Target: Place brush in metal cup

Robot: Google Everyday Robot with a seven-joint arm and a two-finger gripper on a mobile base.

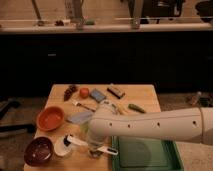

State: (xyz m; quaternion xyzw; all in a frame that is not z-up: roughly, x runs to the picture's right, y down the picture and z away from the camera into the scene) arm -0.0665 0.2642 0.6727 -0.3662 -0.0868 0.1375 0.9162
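Observation:
The brush (111, 150) is a slim white handle held above the near part of the wooden table (145, 95). Its small dark head (67, 138) is at the rim of the metal cup (62, 148), which stands near the table's front left. My gripper (94, 148) hangs from the white arm that reaches in from the right. It is closed around the middle of the brush handle, just right of the cup. The arm's wrist hides the part of the handle inside the grip.
An orange bowl (50, 118) and a dark maroon bowl (38, 150) sit left of the cup. A green tray (147, 154) lies front right. A silver fork (83, 105), grapes (70, 91), a red fruit (84, 92), a blue sponge (98, 95), a brown block (116, 90) and a green pepper (136, 108) lie farther back.

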